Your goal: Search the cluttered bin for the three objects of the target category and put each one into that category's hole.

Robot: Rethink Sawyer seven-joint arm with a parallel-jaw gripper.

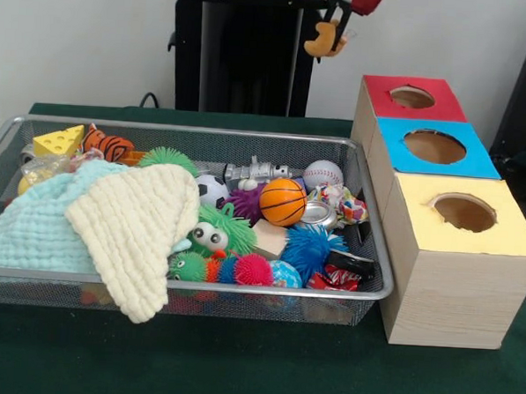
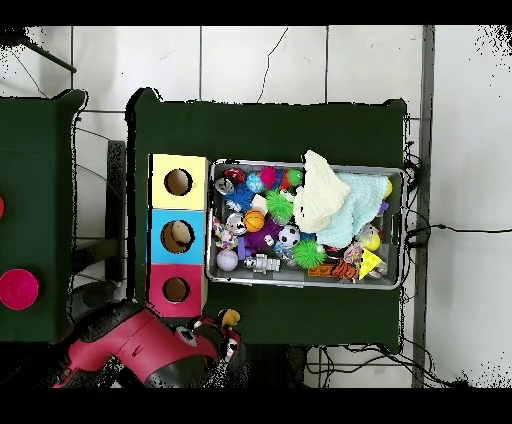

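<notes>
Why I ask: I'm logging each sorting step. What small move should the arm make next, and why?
Probably carry the brown plush toy sideways until it hangs above the red-topped hole, and only then release. The tool grips the toy high up by the pedestal, off to one side of that hole and not over it. The overhead view shows the same offset.

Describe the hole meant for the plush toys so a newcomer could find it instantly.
Beside the wire-mesh bin stands a row of three pale wooden boxes. The hole is the round cut-out in the red-topped box, farthest from the camera in the front view, behind the blue and yellow tops.
</notes>
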